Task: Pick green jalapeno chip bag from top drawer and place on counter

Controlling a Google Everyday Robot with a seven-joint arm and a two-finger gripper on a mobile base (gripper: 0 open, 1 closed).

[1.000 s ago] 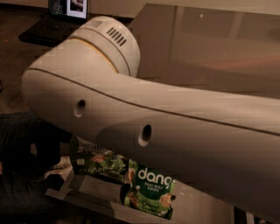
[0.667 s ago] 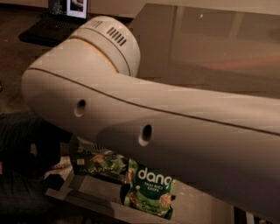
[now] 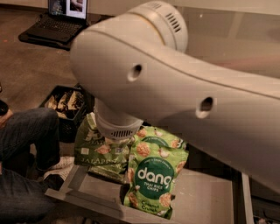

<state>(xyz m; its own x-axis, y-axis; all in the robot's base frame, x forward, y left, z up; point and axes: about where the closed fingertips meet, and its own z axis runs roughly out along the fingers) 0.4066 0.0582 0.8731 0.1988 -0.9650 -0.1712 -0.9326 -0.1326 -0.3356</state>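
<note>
Drawer, jalapeno bag under arm, fingers hidden

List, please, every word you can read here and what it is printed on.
"dang": bright green bag in the top drawer.
"THAI RICE CHIPS": same bag, under the brand.
"JALAPEN": green jalapeno chip bag, its end covered.
Other small print on both bags, laptop screen: unreadable.
The gripper's fingers are hidden among the bags.
</note>
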